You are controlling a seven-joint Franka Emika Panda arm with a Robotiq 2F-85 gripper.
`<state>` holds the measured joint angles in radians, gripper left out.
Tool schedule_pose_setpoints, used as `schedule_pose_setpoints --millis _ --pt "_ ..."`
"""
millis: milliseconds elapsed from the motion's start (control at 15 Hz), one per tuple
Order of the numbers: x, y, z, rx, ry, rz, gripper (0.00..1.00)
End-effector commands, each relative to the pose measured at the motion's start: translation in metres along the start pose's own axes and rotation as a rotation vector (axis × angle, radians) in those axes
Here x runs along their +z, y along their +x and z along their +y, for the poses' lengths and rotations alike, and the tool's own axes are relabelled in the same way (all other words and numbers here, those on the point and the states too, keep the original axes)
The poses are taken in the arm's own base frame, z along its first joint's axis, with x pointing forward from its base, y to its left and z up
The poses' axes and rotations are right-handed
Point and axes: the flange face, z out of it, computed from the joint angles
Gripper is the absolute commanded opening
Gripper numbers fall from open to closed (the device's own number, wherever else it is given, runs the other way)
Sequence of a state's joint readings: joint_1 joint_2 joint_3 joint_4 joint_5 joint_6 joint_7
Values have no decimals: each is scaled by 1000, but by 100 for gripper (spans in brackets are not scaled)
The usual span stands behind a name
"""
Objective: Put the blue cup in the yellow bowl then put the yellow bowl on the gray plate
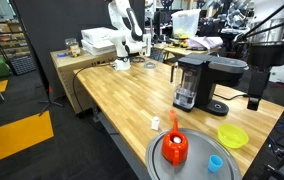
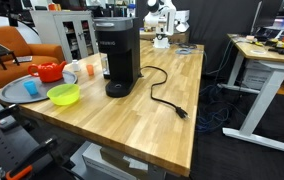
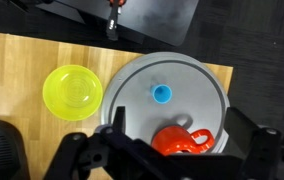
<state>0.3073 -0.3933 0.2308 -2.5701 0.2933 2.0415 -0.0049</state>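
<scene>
The gripper (image 3: pixel 174 112) is spread wide and empty, hanging over the plate (image 3: pixel 197 75), likely lining up for the cup (image 3: pixel 161 93) first. The cup stands upright on the plate near a red kettle (image 3: pixel 182 140). The bowl (image 3: pixel 72 91) sits empty on the table (image 3: pixel 12 50), just beside the plate, so nothing is nested yet. No readable writing; the coffee maker (image 1: pixel 197 80) label is too small.
</scene>
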Motion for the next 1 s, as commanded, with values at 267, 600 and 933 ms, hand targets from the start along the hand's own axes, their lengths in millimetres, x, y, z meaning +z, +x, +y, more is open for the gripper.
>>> schedule_pose_setpoints --millis 267,600,933 --pt "6 11 -13 -11 29 16 100" --pt "5 11 -13 -11 30 17 100" --pt "7 18 -11 -30 38 49 100"
